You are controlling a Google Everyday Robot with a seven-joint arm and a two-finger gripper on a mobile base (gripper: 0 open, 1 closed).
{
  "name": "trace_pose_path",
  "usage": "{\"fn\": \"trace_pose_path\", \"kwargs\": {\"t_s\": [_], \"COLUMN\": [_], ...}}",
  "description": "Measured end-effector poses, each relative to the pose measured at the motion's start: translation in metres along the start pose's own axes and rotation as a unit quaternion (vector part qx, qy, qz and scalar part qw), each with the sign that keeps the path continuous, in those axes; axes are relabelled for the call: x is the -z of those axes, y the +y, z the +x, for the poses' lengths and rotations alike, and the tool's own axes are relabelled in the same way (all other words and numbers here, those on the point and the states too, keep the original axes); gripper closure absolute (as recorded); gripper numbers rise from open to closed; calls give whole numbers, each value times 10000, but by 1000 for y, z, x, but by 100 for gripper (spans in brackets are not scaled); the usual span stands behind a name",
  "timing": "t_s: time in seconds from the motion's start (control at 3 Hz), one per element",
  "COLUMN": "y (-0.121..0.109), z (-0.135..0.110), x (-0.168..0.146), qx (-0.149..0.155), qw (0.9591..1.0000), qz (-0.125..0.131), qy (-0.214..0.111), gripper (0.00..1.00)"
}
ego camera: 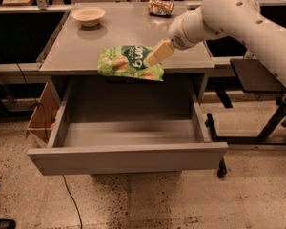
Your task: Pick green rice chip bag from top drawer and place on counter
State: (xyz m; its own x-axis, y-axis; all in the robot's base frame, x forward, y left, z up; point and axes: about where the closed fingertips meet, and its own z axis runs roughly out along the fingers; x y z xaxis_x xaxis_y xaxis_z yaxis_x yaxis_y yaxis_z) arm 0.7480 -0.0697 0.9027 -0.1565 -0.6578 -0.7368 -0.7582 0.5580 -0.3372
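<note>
**A:** Start at the left. What do you see?

**B:** A cardboard box [38,117] tucked under the table's left side, and a shallow bowl [88,16] on the far left of the counter [69,51]. Below, the top drawer [126,157] is pulled fully out, and what shows of its floor is bare.

**A:** And the green rice chip bag [125,63]?

**B:** Out of the drawer, near the middle of the counter's front edge. Its lower edge hangs past the edge, over the open drawer. I can't tell whether its upper part rests on the counter or hovers just above it.

**A:** Is it held?

**B:** It doesn't look so. The gripper [152,59] comes in from the right and is open near the bag's upper right edge, with the bag lying to the left.

**A:** How would you expect it to handle?

**B:** Light and soft, I'd judge, with crinkly film that is slick and gives under pressure. A pinch on the flat rim seems safer than squeezing the puffed middle, since the chips inside would crush. Held by one corner it may swing or droop, so it should go well onto the counter before release, or it could slide back into the drawer.

**A:** Further right?

**B:** A small gold-brown foil bag [160,7] at the counter's far edge, the white arm [238,13], and a dark side shelf [255,75].
</note>
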Motion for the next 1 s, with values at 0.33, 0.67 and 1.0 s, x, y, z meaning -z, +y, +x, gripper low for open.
{"fn": "trace_pose_path", "kwargs": {"t_s": [0.33,0.67,1.0], "y": [-12,-9,-10], "z": [8,22,30], "x": [38,91,103], "qx": [71,152,152], "qw": [10000,9999,9998], "qz": [21,-76,-86], "qy": [30,-25,-15], "gripper": [0,0,0]}}
